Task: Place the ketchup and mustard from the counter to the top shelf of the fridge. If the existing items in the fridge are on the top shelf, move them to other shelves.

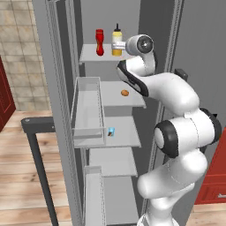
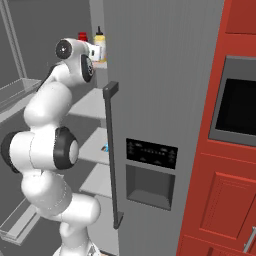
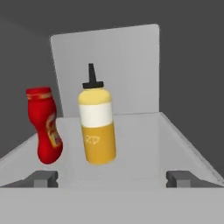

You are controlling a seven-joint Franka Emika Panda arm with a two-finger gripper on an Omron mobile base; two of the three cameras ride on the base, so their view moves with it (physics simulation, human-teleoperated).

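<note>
Fridge (image 1: 57,88): tall grey cabinet, door swung open, shelves stacked from just under the fingers' level down to far below them.
Arm (image 1: 176,128): white, reaching up and into the fridge at top-shelf height.
Top shelf (image 3: 131,144): pale grey slab, spread out directly ahead of the fingers and just under them; carries both bottles.
Lower shelves (image 1: 132,99): grey slabs well below the fingers; hold the two small items.
Gripper (image 3: 113,178): fingers spread wide apart, nothing between them; one tip (image 3: 43,178) on each side at the shelf's near edge.
Mustard (image 3: 97,127): yellow bottle with dark nozzle, upright on the top shelf, just ahead of the fingers and roughly centred between them, clear of both.
Ketchup (image 3: 46,131): red bottle, upright on the top shelf, just beside the mustard, ahead of the tip on that side.
Orange-brown lump (image 1: 125,92): on the second shelf, well below the fingers.
Blue and white thing (image 1: 111,131): on the third shelf, lower again.
Progress: judged all but complete; both bottles stand on the top shelf, the existing items lie on other shelves. Left, at most: draw the arm out.
</note>
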